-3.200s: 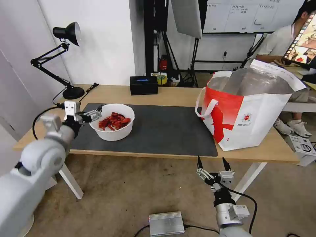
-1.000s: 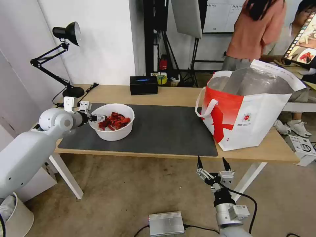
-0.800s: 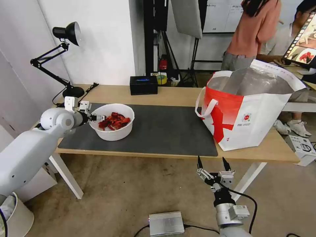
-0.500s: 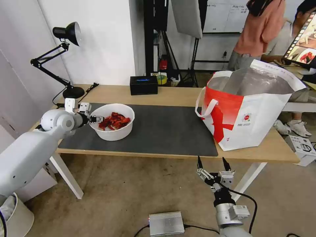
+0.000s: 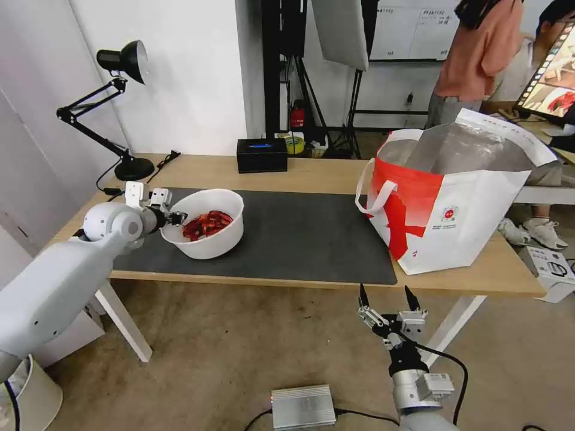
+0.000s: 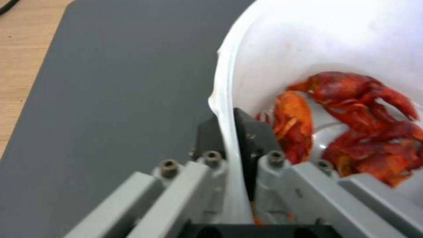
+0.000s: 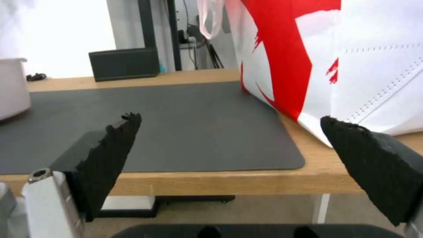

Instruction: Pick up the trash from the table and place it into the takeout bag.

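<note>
Bowl gripped by its thin rim, tilted at the left end of the mat

The left gripper [image 5: 173, 218] is clamped on the rim of the white bowl of red shells [image 5: 203, 230], which looks tilted; the wall may bend or slip, spilling shells before the takeout bag [image 5: 455, 197] far right. The right gripper [image 5: 388, 296] hangs spread apart in front of the table [image 5: 311, 170].

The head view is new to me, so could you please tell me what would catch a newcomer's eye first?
Most striking is the white bowl of red shells at the left end of the dark grey mat, tipped up with the left gripper shut on its rim. Next comes the big takeout bag, standing open at the table's right end. The right gripper hangs open in front of the table's front edge.
</note>
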You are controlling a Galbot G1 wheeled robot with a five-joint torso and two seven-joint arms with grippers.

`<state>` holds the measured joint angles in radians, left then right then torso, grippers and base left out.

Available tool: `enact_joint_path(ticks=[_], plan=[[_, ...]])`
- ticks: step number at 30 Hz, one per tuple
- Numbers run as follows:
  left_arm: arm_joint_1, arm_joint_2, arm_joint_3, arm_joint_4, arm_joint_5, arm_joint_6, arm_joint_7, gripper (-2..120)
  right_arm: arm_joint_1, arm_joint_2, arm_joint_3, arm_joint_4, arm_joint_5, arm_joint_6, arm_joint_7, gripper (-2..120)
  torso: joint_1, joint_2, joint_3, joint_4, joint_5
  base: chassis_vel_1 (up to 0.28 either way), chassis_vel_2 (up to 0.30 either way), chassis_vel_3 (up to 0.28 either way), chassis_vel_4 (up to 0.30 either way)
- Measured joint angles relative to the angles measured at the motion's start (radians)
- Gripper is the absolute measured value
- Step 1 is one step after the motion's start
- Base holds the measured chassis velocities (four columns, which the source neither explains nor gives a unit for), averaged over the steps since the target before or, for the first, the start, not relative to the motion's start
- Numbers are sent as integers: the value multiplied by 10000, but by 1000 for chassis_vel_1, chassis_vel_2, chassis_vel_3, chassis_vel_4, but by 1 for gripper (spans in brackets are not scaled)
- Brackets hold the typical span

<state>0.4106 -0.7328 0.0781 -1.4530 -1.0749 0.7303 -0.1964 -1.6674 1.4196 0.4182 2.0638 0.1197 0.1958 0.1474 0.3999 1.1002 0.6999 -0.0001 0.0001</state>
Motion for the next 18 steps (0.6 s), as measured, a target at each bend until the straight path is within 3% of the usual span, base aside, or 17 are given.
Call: enact_joint_path(ticks=[10,18], plan=[[660,227,-652,-644,-24,50,97,0,0,0,0,0,0,0,0,100,1,-2,1,1,-4,0,0,0,0],[1296,480,-1429,-1428,-722,79,-39,0,0,0,0,0,0,0,0,100,1,-2,1,1,-3,0,0,0,0]])
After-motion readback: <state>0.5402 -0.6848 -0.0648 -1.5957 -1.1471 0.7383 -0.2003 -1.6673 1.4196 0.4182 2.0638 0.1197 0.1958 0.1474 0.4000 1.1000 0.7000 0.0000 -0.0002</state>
